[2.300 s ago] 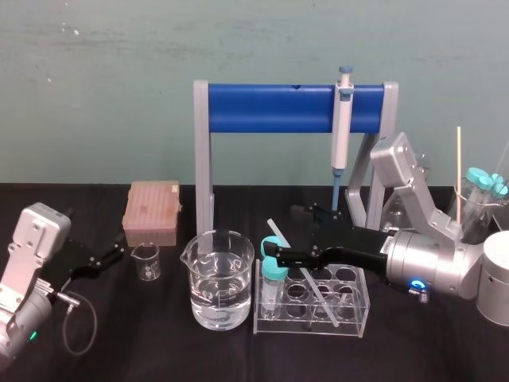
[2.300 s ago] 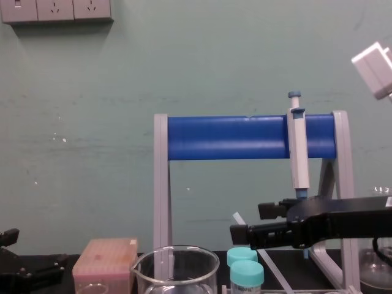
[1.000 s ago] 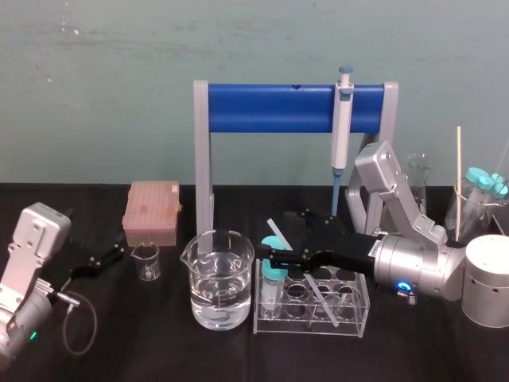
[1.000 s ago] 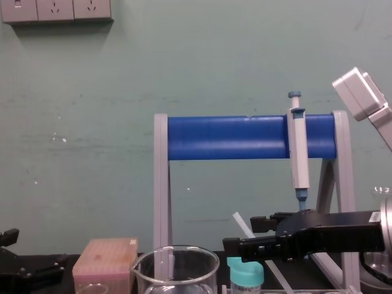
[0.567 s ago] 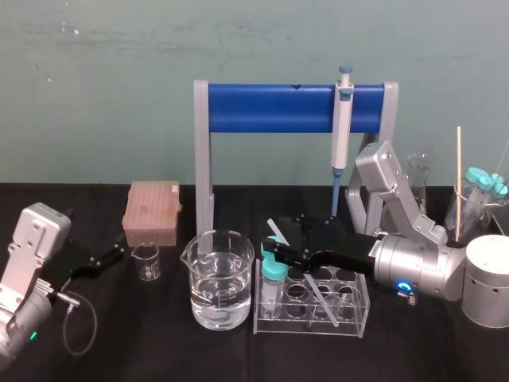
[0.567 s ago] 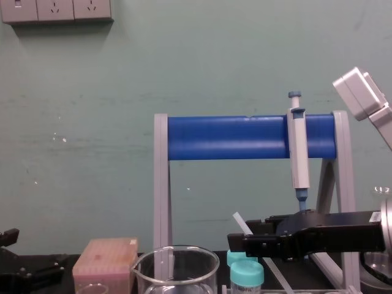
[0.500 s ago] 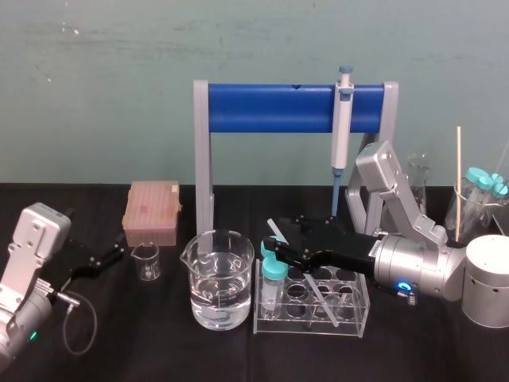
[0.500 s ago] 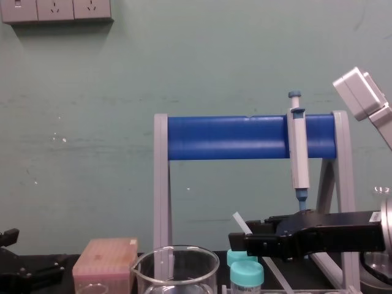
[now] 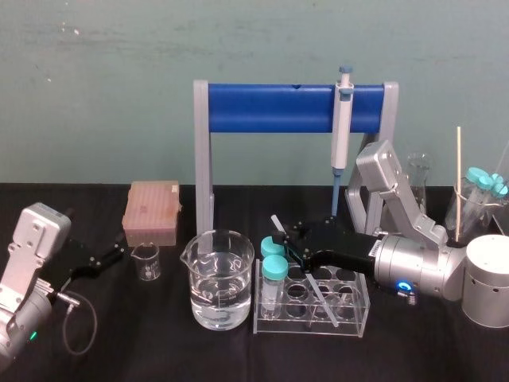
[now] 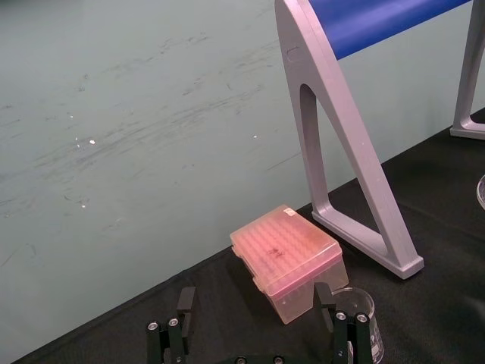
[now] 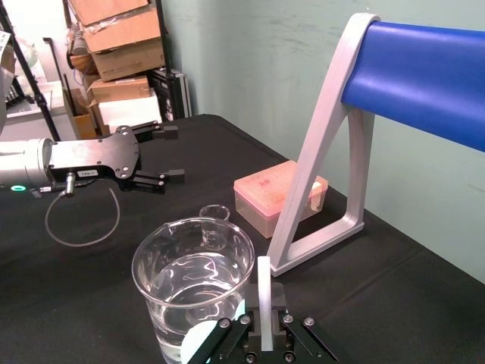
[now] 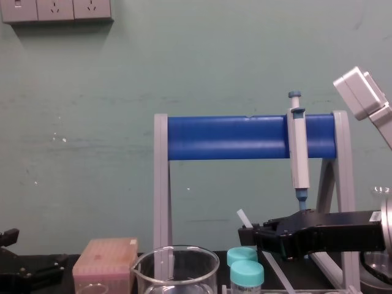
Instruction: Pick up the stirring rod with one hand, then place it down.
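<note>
The right gripper (image 9: 285, 241) reaches in from the right, low over the clear tube rack (image 9: 286, 325). Its fingers are pressed together on the upper part of the stirring rod (image 9: 321, 301), pinching it. The rod stands tilted: its lower end sits down inside the rack toward the right side, and its upper end leans up and to the left, poking out just past the gripper's tips. In the right wrist view the rod (image 11: 263, 292) runs straight up between the two black fingers (image 11: 241, 327), which close on it from either side. In the chest view the rod's blunt top (image 12: 243, 216) shows just above the tip of the gripper (image 12: 246, 231).

Two tubes with teal caps (image 9: 275, 269) stand at the left end of the rack, just beside the gripper's tips. A large beaker (image 9: 219, 278) holding clear water stands on the black table (image 9: 159, 350), just left of the rack. Behind them a grey-white pipette (image 9: 341, 127) hangs upright on the blue stand (image 9: 270, 109).

The left gripper (image 9: 118, 253) rests low at the left of the table, well apart from the rod. Its fingers are spread wide, as the left wrist view (image 10: 254, 292) shows. A small beaker (image 9: 145, 261) stands just beside it, and a pink box (image 9: 151, 211) sits behind that
</note>
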Robot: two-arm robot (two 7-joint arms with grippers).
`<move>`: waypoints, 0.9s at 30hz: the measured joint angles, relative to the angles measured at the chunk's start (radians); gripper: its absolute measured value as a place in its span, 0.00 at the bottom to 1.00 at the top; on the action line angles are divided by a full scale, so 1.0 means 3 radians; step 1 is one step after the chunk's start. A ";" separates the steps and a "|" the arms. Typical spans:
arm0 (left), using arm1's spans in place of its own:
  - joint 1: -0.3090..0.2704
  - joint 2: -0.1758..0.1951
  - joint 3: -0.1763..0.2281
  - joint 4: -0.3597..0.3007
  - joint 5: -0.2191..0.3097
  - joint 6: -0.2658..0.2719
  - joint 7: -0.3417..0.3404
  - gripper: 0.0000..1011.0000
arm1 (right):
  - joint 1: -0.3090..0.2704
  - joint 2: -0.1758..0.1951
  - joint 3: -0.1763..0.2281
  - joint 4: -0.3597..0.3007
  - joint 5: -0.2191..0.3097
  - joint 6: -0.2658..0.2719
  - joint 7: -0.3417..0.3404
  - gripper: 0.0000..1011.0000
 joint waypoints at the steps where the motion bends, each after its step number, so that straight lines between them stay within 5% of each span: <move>1: 0.0000 0.0000 0.0000 0.0000 0.0000 0.0000 0.0000 0.99 | 0.0000 0.0000 0.0000 0.0000 0.0000 0.0000 0.0000 0.07; 10: 0.0000 0.0000 0.0000 0.0000 0.0000 0.0000 0.0000 0.99 | -0.0071 -0.0012 0.0077 -0.0023 0.0061 -0.0122 0.0002 0.07; 19: 0.0000 0.0000 0.0000 0.0000 0.0000 0.0000 0.0000 0.99 | -0.0325 0.0019 0.0295 -0.0147 0.0158 -0.0580 -0.0015 0.07; 27: 0.0000 0.0000 0.0000 0.0000 0.0000 0.0000 0.0000 0.99 | -0.0540 -0.0003 0.0574 -0.0281 0.0436 -0.0935 0.0062 0.07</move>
